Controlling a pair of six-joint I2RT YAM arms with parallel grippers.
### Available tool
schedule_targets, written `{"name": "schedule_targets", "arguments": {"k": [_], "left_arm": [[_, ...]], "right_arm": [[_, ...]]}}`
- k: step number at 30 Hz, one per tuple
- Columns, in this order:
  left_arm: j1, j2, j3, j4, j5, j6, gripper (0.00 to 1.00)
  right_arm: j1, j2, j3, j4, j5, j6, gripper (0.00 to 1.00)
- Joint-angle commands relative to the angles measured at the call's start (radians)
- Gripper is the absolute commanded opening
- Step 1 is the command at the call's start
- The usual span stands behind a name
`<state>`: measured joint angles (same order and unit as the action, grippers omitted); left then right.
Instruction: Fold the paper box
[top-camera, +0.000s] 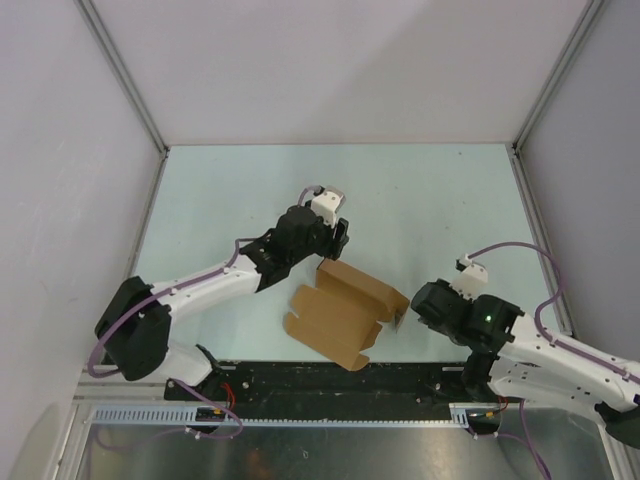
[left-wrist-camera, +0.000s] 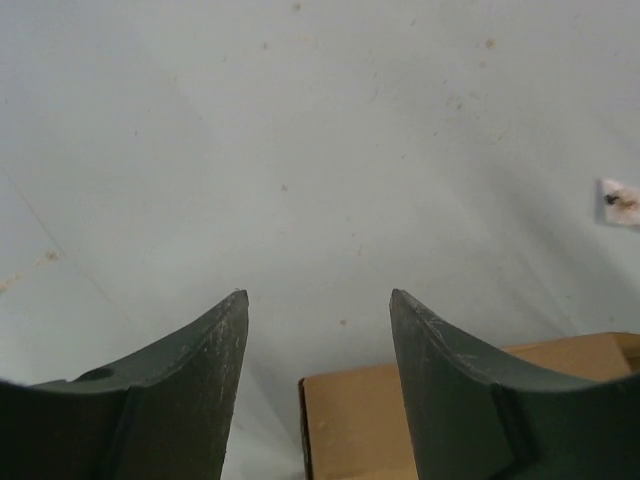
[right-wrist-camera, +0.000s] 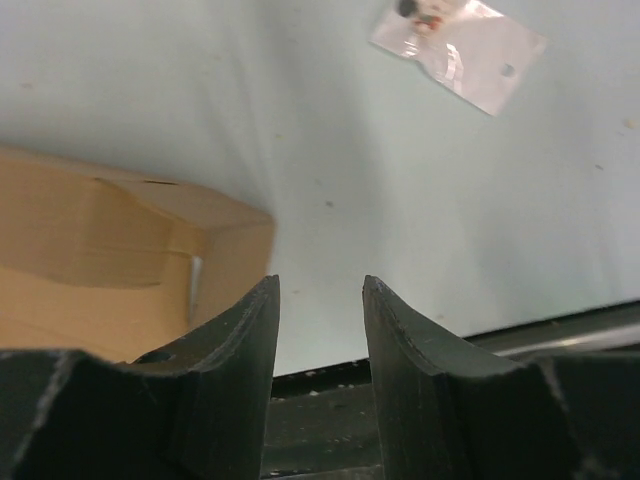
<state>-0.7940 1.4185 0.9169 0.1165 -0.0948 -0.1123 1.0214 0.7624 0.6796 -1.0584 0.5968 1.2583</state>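
Right gripper: nearest us, jaws narrowly apart and empty, sitting at the box's 3 o'clock edge, likely lined up to catch that side flap.
Paper box: mid-table between both arms, only partly folded.
Left gripper: at 12 o'clock, jaws wide, nothing between them, seemingly poised near the box's far wall.

Left wrist feed: I see the paper box cut off at the bottom edge, partly hidden behind the left gripper. Right wrist feed: the packet is cropped at top; its blurred contents are possibly dark specks.
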Motion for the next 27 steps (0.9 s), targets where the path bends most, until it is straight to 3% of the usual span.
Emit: {"name": "schedule_targets", "arguments": {"k": [1, 6, 15, 27], "left_arm": [[0.027, 0.031, 0.051, -0.064, -0.037, 0.002, 0.64], [0.084, 0.037, 0.011, -0.106, -0.095, -0.092, 0.62], [0.113, -0.030, -0.136, -0.109, -0.131, -0.208, 0.62], [0.111, -0.036, -0.202, -0.109, -0.059, -0.239, 0.57]], "right_arm": [[-0.001, 0.067, 0.044, -0.138, 0.021, 0.107, 0.44], [-0.020, 0.087, 0.025, -0.010, 0.034, 0.034, 0.40], [-0.159, 0.166, -0.097, 0.314, -0.172, -0.134, 0.40], [-0.201, 0.273, -0.118, 0.446, -0.250, -0.195, 0.40]]}}
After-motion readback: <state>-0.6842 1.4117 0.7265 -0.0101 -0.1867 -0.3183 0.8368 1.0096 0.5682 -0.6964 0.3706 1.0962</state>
